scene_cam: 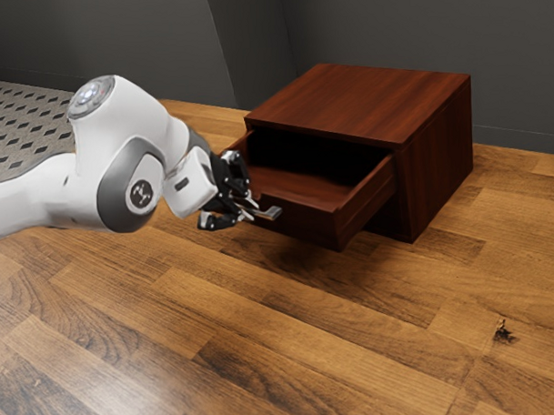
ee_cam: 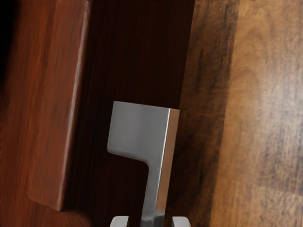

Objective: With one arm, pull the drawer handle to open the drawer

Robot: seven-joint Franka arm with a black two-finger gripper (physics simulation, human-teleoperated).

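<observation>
Looking at this one, the gripper [scene_cam: 245, 209] is clamped on the handle [scene_cam: 266, 211], one finger on each side of the metal bar. That's how I read it from the side camera, and the wrist camera shows the handle [ee_cam: 142, 142] sitting right under the hand against the dark drawer front [ee_cam: 137, 56].

The drawer [scene_cam: 350, 205] is already partway out of the cabinet [scene_cam: 364, 100], with a dark gap visible behind it under the cabinet top. I'd call the job well started but not finished.

The part that matters for the next move: the handle sits on the drawer face that points away from the cabinet, and its long axis runs along that face, crosswise to the way the drawer slides. The gripper is on the far side of the handle from the cabinet. So my guess is the pull has to go straight back, away from the cabinet opening. Drifting sideways would probably make the bar slip through the fingers or bind the drawer.

No brands or labels on the cabinet. The arm's joint has a small round mark [scene_cam: 142, 192], but I can't read it.
</observation>
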